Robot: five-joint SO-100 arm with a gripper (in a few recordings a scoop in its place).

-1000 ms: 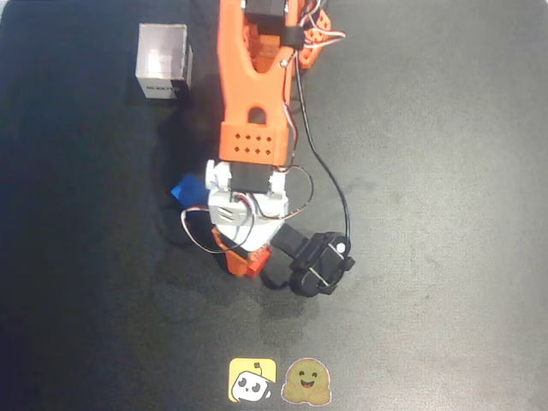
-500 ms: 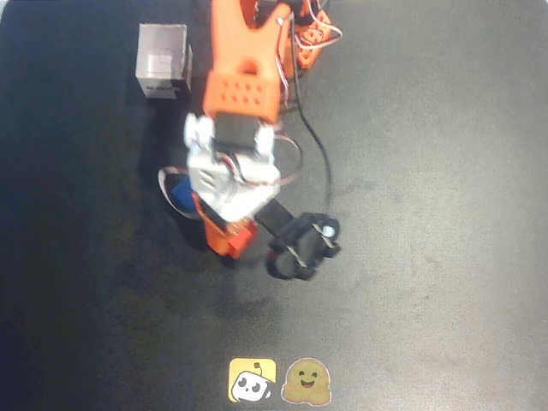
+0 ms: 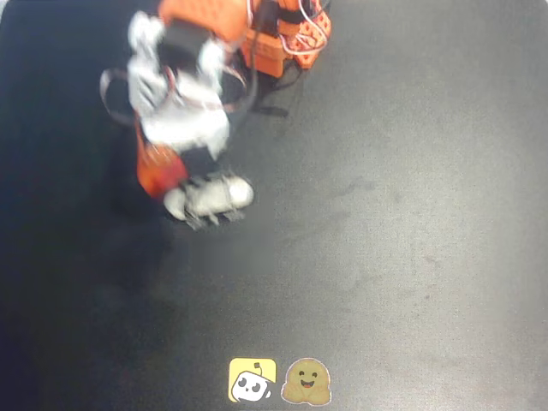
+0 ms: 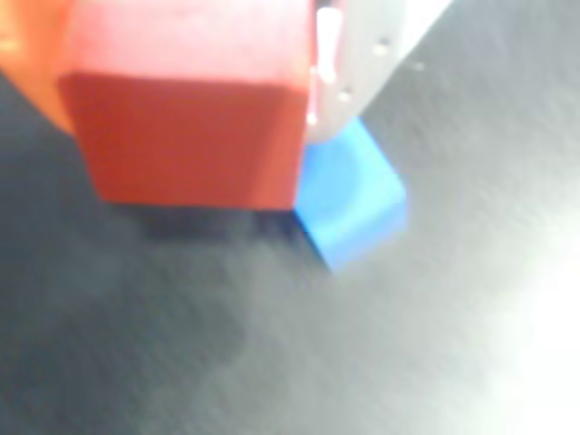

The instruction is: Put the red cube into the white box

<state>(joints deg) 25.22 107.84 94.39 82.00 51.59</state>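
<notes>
In the wrist view the red cube [image 4: 186,109] sat closest to the lens, pinched in the gripper [image 4: 195,54] between an orange finger at the left edge and a white finger [image 4: 358,54] on its right, with the blue cube [image 4: 349,199] lying on the dark table [image 4: 272,344] just beyond and partly hidden behind them. In the overhead view two cartoon stickers [image 3: 278,381], yellow and brown, lay at the table's near edge without readable writing, while the blurred arm [image 3: 184,103] reached over the upper left.
</notes>
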